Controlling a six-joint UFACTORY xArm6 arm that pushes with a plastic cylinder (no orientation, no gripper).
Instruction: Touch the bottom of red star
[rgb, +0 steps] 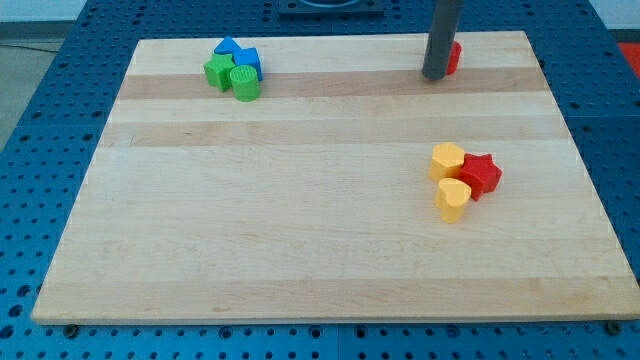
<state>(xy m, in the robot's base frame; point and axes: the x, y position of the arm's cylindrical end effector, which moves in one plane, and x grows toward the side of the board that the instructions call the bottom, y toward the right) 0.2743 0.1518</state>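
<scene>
The red star (481, 174) lies on the wooden board (300, 220) at the view's right, touching two yellow blocks: one (447, 159) at its upper left and one (452, 198) at its lower left. My tip (434, 74) stands near the board's top edge, well above the star in the view. It stands right against a red block (454, 57), which the rod mostly hides.
At the view's top left a cluster holds a blue block (236, 52), a green block (218, 71) and a green cylinder (245, 83). The board lies on a blue perforated table (50, 150).
</scene>
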